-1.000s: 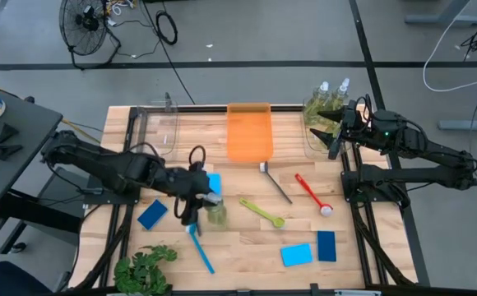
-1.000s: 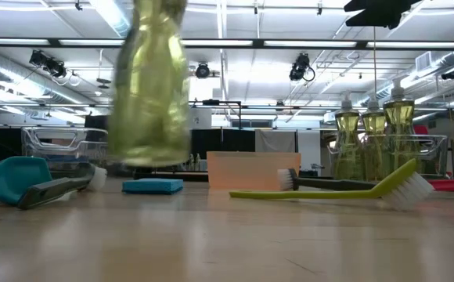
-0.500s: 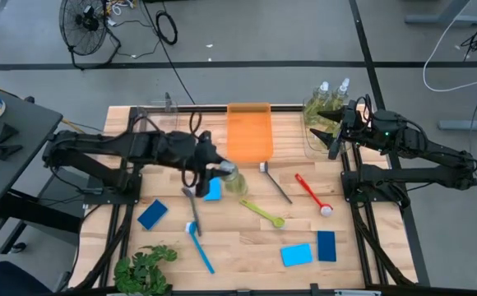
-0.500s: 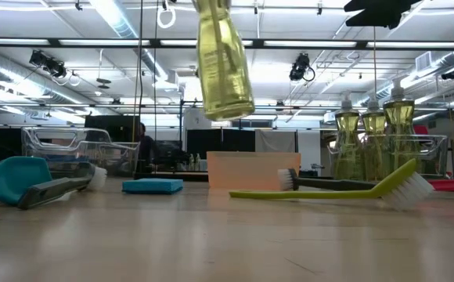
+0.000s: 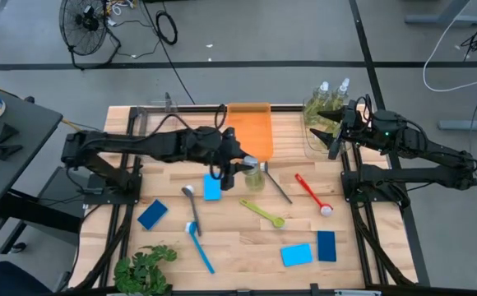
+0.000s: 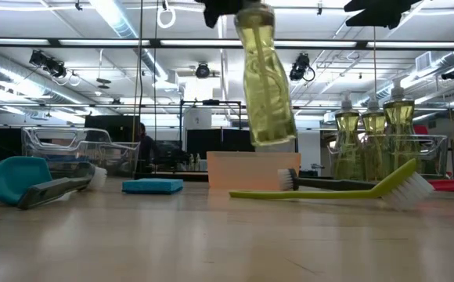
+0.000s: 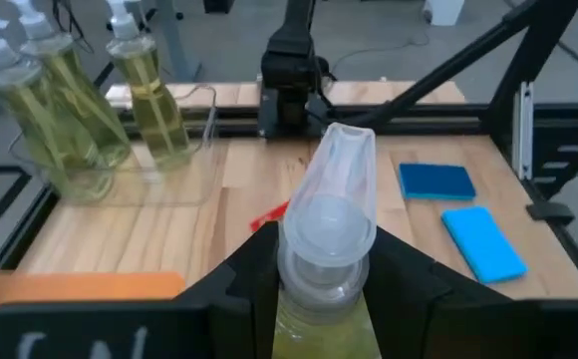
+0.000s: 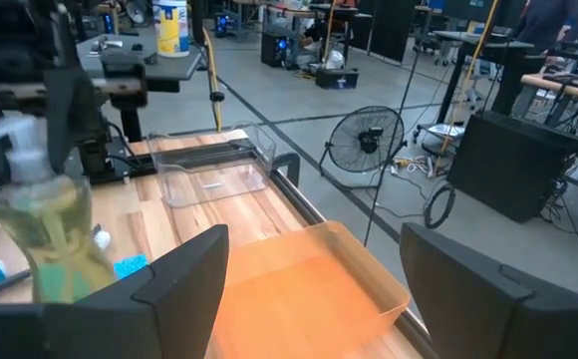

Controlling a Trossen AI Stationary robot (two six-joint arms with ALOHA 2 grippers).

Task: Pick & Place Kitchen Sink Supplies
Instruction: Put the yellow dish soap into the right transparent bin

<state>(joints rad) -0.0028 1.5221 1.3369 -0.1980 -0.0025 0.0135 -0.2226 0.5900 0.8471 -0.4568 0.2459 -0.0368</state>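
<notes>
The left gripper point(image 5: 247, 164) sat near the middle of the high view, just below the orange tray point(image 5: 248, 131), its jaws pinched on the neck of a pump bottle point(image 5: 253, 176) of yellow-green liquid. In the left wrist view the bottle's clear pump head point(image 7: 332, 204) stood right between the two dark fingers point(image 7: 237, 289), pressed from both sides. From the low camera the bottle point(image 6: 264, 78) hung tilted, clear of the bench point(image 6: 227, 235), upper centre of the frame.

The right gripper point(image 5: 335, 131) waited at the upper right of the high view, beside a clear bin point(image 5: 318, 123); its jaws were spread wide with nothing between them. That bin held more pump bottles; the low view showed three point(image 6: 372, 145) standing upright at the right. A second clear bin point(image 5: 155, 127) stood at the upper left of the bench; I could not tell if anything lay in it. The tray looked bare.

On the bench lay a light-blue sponge point(image 5: 212, 188) just left of the held bottle, a dark-blue sponge point(image 5: 152, 214) lower left, a blue brush point(image 5: 197, 244), a yellow-green brush point(image 5: 261, 212), a black brush point(image 5: 275, 182) and a red brush point(image 5: 311, 194). Two more sponges, light point(image 5: 297, 254) and dark point(image 5: 326, 245), lay side by side lower right. A plant point(image 5: 144, 270) sat at the lower left edge.
</notes>
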